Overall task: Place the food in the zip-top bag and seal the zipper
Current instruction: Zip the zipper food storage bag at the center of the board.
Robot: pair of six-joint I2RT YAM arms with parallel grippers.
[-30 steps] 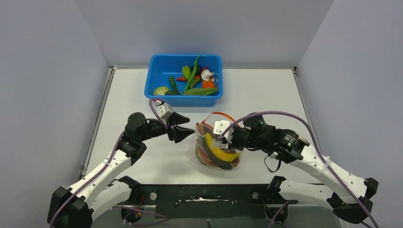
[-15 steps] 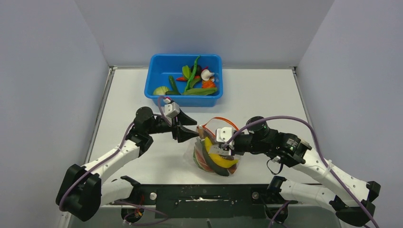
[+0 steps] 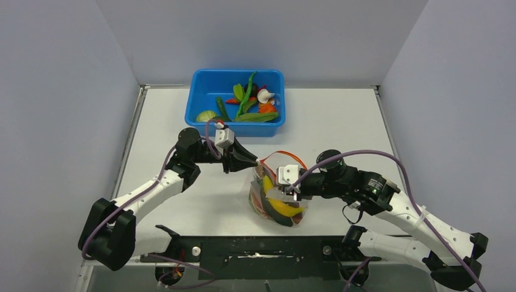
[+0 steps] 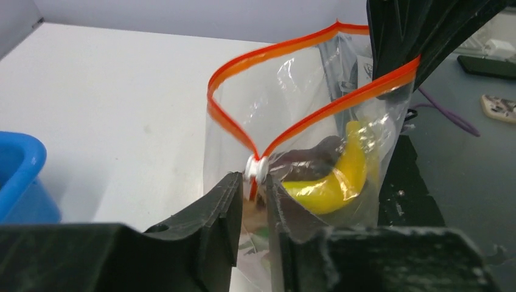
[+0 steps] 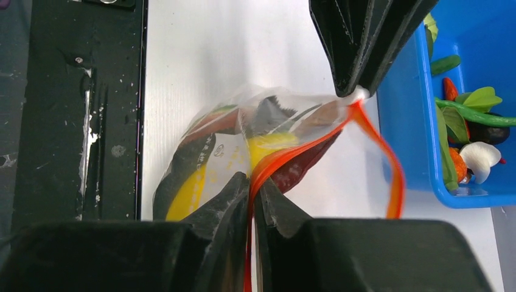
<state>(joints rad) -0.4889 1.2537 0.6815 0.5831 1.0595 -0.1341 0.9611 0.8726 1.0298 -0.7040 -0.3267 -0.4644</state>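
Toward the near edge, the bag (image 3: 277,198) is sitting, mouth gaping. The left gripper (image 4: 254,182) is pinching the slider (image 4: 255,167); the right gripper (image 5: 251,188) is clamping the zipper's (image 4: 341,100) right end. Any slack is risking a jammed slider or slipped pinch.

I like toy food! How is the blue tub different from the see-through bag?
The blue tub is solid blue; the zip-top bag is clear, so its banana shows through. The tub stands untouched; the bag is pinched by the left tool and right tool. The bag's mouth has an orange zipper; the tub's has none. Both hold toy food.
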